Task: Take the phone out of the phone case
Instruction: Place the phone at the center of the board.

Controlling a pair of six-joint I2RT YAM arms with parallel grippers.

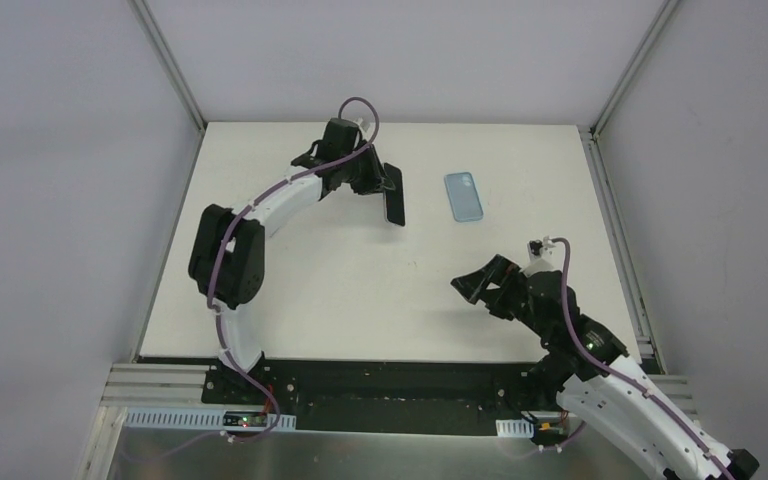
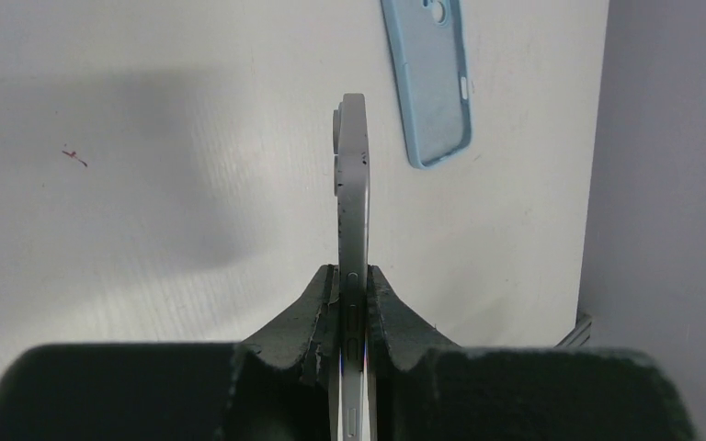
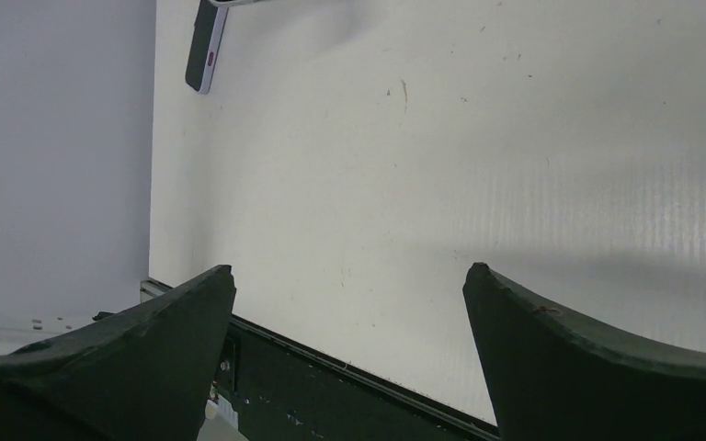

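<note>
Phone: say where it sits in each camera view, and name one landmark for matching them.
Top external: phone above centre, held by the left gripper, left of the blue case.
Left wrist: phone dead centre, edge-on, case to its upper right.
Right wrist: phone in the top left corner, case not in view.
Shared landmark: the white table, in all three.

the phone (image 1: pixel 394 194) is held on edge in the left claw (image 2: pixel 354 294) over the far middle of the bench (image 1: pixel 360 290). the phone case (image 1: pixel 464 196) is laid flat on the bench to its right, apart. the right claw (image 3: pixel 349 276) is found toward the front right.
</note>
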